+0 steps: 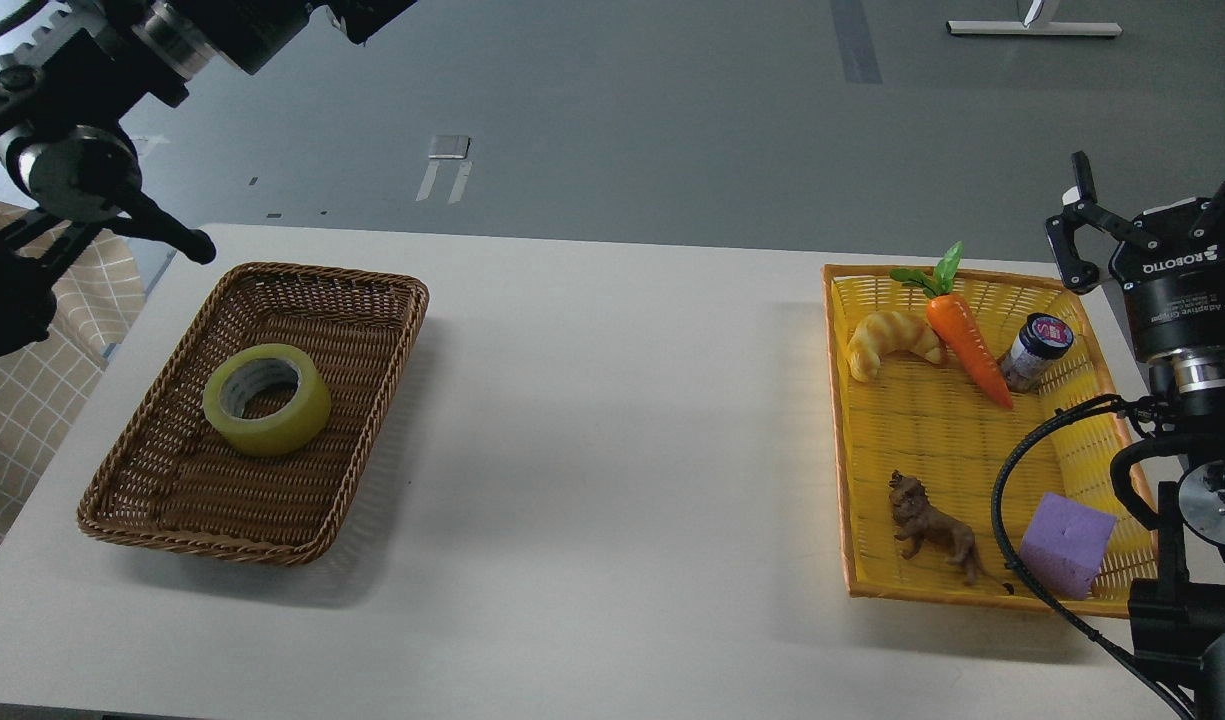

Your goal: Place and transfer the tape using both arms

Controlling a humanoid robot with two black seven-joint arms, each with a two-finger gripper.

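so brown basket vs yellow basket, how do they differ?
The brown basket is dark wicker with rounded corners; the yellow basket is bright, orange-rimmed and square-cornered. The brown basket holds only the tape; the yellow basket holds several things, among them a carrot and a purple cube. Both are woven, shallow and rectangular.
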